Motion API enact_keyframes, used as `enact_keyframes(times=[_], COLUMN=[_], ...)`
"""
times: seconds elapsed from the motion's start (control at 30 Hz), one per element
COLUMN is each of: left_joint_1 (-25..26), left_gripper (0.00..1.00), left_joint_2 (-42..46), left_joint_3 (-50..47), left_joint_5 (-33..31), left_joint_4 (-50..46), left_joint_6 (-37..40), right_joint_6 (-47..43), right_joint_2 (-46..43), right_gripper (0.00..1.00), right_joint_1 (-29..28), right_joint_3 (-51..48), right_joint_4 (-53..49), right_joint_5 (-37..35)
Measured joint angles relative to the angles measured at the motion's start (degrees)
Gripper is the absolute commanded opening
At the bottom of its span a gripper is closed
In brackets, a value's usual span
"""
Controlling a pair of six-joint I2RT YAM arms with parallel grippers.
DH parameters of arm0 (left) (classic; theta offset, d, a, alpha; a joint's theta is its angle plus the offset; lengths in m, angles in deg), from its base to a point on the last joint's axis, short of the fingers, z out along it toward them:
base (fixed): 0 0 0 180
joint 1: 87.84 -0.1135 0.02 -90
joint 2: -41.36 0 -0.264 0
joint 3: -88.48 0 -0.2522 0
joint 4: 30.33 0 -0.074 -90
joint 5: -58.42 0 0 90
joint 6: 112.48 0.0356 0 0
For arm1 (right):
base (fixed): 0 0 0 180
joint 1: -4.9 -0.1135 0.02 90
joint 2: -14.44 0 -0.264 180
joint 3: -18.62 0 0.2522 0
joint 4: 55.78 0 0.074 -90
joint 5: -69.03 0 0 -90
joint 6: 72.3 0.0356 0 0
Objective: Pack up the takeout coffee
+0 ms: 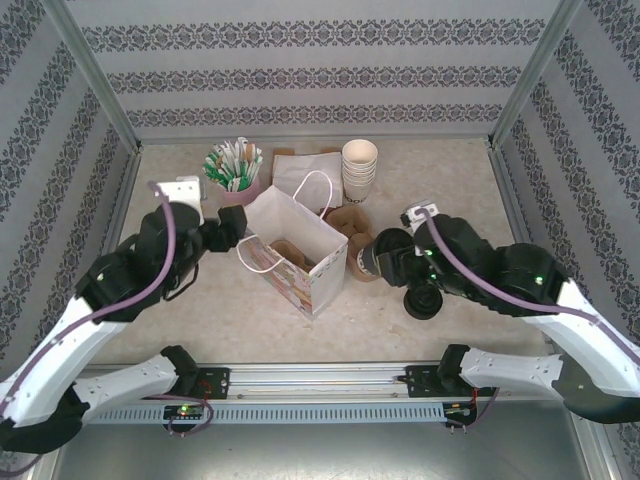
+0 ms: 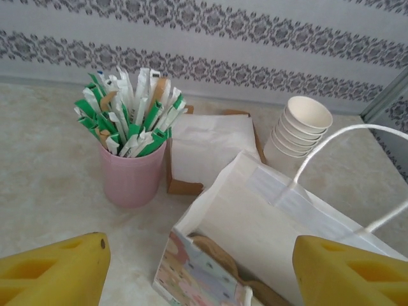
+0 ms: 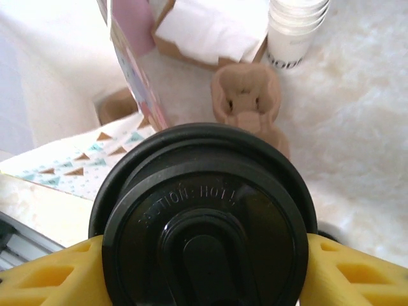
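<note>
The takeout coffee (image 3: 204, 223) sits in my right end effector (image 3: 204, 275). One yellow pad (image 3: 54, 274) lies against each side of it, just under the black lid's rim, so I read this as a pinch on the cup. I cannot tell whether its base is off the desk (image 1: 450, 180). The lid faces my wrist camera, so I judge the cup's long axis to be well off upright, which does not suit a straight drop.

The coming move turns on one relation: the paper bag (image 1: 330, 275) stands to my left of the cup and slightly farther from me. Its mouth is open upward and one white handle is raised, the other flopped outward over the left side. My right arm is the one carrying the cup, so the cup has to rise above the rim, cross left and go down inside. Something brown of cardboard already lies in the bag's bottom, so I expect the free room inside to be tight.

A brown cardboard cup carrier (image 3: 245, 102) lies on the desk just beside the bag, between it and the cup's path. A low crossing could clip the carrier or a handle.

My left end effector (image 2: 197, 275) is spread wide with nothing in it, hanging at the bag's far left corner, near enough to steady the wall.

Farther back stand the stack of cream cups (image 1: 360, 168), a napkin box (image 2: 210, 146) and a pink holder of sachets (image 2: 131, 172), all well clear of the route
</note>
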Motion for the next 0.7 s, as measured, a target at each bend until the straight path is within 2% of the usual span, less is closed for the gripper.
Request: enact_keyframes(times=[0.13,0.33,0.53,0.7], left_joint_1=[-10.7,-20.8,-23.4,-24.5], left_gripper=[0.77,0.76,0.73,0.72], left_joint_2=[-5.9,-10.7,-13.0,-13.6], left_joint_3=[1.0,0.7,-1.0,-3.7], left_joint_5=[12.3,28.7,36.6,38.3], left_joint_4=[2.7,6.1,7.8,8.5], left_joint_6=[0.1,-1.0,-1.4,-1.3], right_joint_6=[-2.4,-5.6,-9.2,-11.8], right_joint_2=[0.7,2.2,7.4,14.3], right_gripper=[0.63,0.63,0.63,0.63], right_joint_1=[0.0,0.0,0.0,0.3], right_joint_3=[7.5,16.3,22.8,26.0], right_joint_4=[-2.5,-3.0,-1.0,1.9], right_joint_5=[-1.8,-2.7,-1.6,0.9])
